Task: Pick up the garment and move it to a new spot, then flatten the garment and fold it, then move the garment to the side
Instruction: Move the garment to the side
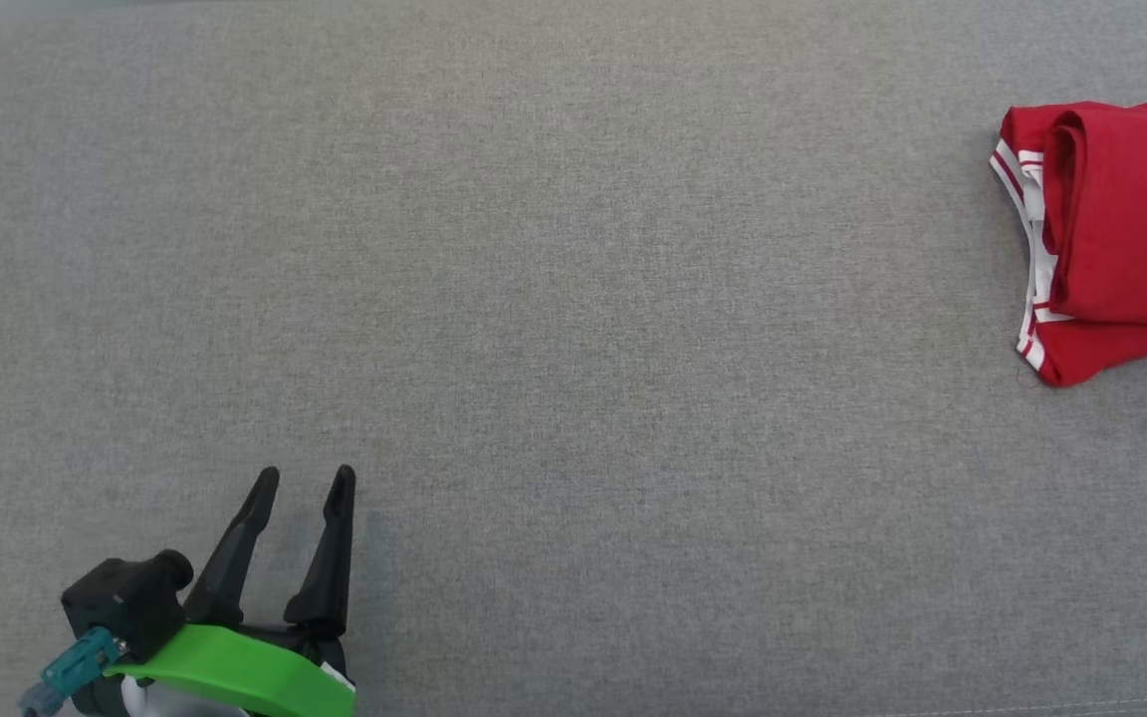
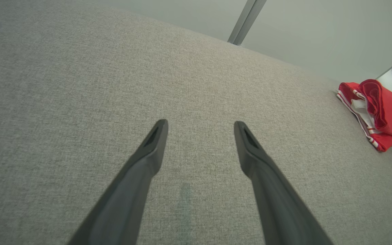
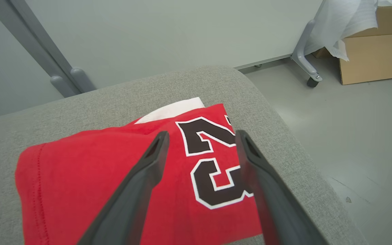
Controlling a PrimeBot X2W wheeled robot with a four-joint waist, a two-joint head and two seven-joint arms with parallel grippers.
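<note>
the garment [image 1: 1121, 239] is seen folded at the far right edge of the head view, well apart from the left gripper [image 1: 307, 473], whose jaws are spread over bare cloth at the lower left with nothing between them. in the right wrist view the right gripper [image 3: 202, 133] is found directly over the garment, its jaws spread to either side of the printed numerals; nothing is pinched, and whether the fingertips are touching the fabric cannot be told. the garment is a red jersey with a stitched hem, white-and-red striped trim along one side and black numerals outlined in white — a strip of white fabric is shown at its far end. it is laid in a loose, thick fold with a rolled upper layer. the worktop [image 1: 534, 299] is covered in padded grey woven fabric, with a rounded corner near the garment. beyond it a pale wall [image 3: 165, 34], a slanted grey post [image 3: 29, 44], a smooth grey floor [image 3: 352, 143], a castored frame leg [image 3: 305, 58] and a cardboard box [image 3: 373, 58] with white wrapping [image 3: 342, 23] are seen.
</note>
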